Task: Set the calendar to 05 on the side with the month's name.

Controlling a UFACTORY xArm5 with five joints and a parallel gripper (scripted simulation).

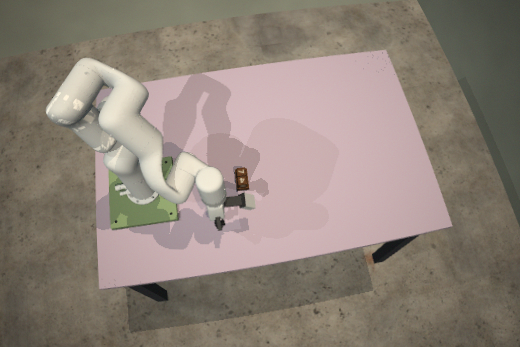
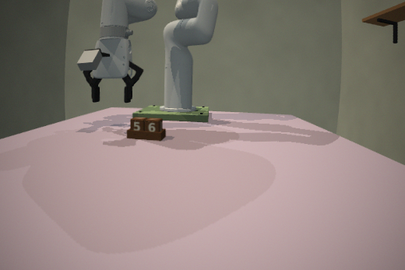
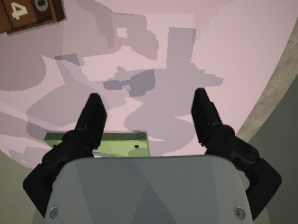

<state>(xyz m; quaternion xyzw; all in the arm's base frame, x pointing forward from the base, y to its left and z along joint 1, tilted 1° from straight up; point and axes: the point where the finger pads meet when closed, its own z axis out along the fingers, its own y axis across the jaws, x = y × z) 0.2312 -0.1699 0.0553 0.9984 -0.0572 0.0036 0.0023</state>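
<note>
Two brown cubes, a 5 (image 2: 136, 126) and a 6 (image 2: 152, 127), are seated upright side by side in a flat brown tray (image 2: 146, 135).

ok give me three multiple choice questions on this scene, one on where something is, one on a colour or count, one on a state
1. Where is the pincer relative to the calendar tray?
A. inside the tray
B. above the table and off to one side of the tray
C. resting on the green base plate

2. How many number cubes stand in the tray?
A. one
B. two
C. three

3. What state is the pincer in?
A. open and holding nothing
B. shut on a cube
C. shut on the tray

Answers:
1 B, the exterior view shows the pincer hanging in the air, beside the tray rather than over it.
2 B, the cube showing 5 and the cube showing 6 stand side by side in the tray.
3 A, the wrist view shows its fingers spread wide with only the pink table and part of the green base plate between them.
</note>
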